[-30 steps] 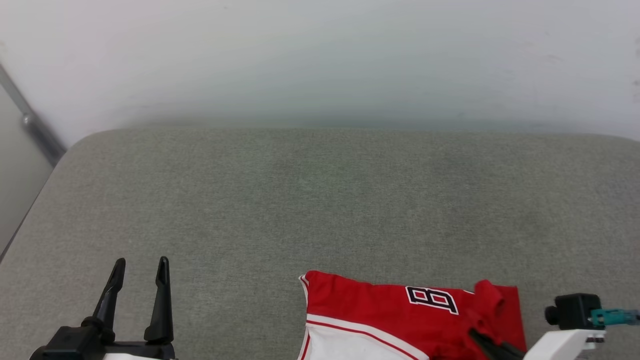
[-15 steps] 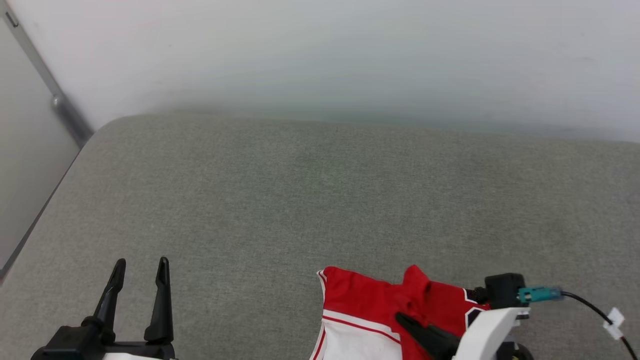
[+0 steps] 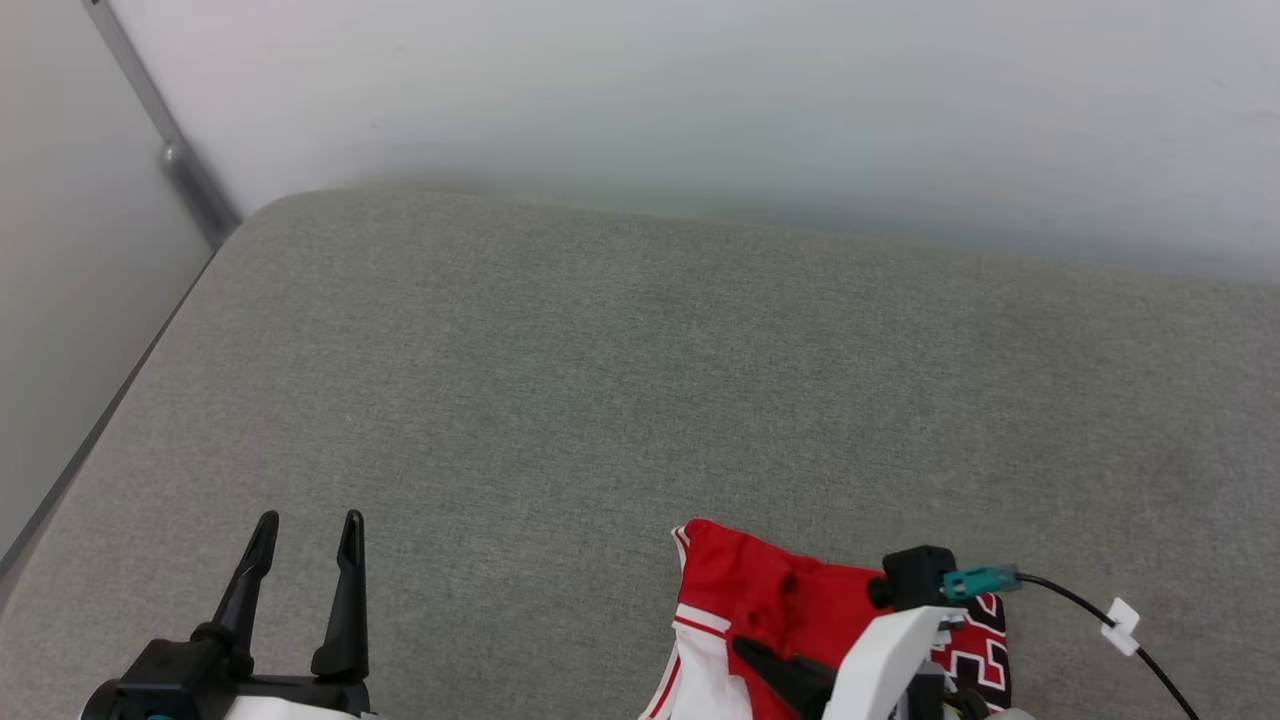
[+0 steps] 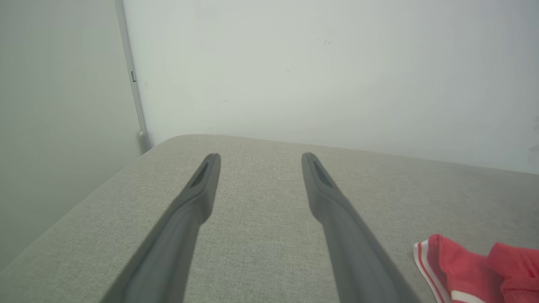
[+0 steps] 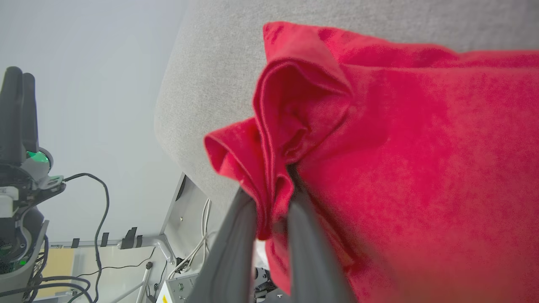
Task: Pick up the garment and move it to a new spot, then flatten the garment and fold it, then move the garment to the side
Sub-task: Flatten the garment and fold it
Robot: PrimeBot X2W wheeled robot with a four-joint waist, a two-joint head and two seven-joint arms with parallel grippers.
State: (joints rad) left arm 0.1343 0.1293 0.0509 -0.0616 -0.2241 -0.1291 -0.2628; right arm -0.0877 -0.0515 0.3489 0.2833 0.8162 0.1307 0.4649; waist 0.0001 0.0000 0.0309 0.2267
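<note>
The garment [image 3: 760, 595] is a red shirt with white striped trim, bunched at the near edge of the grey padded surface [image 3: 620, 380]. Black white-edged lettering shows by its right side. My right gripper [image 3: 775, 665] is shut on a gathered red fold of it. The right wrist view has that fold pinched between the two dark fingers [image 5: 236, 235], with the rest of the garment [image 5: 412, 147] spreading to the right. My left gripper [image 3: 308, 520] stands open at the lower left, holding nothing and well apart from the shirt. In the left wrist view the garment [image 4: 463, 269] lies to the right of the left gripper [image 4: 260, 158].
A pale wall [image 3: 700, 100] rises behind the padded surface. A metal post [image 3: 170, 150] runs down beside its rounded back left corner. A black cable [image 3: 1100, 610] trails from my right wrist. Past the surface's edge are cables and a metal frame [image 5: 139, 240].
The head camera has swung left. My right gripper has pulled the garment's right part leftward over itself, bunching it and hiding the letter that showed earlier. The left gripper keeps its pose.
</note>
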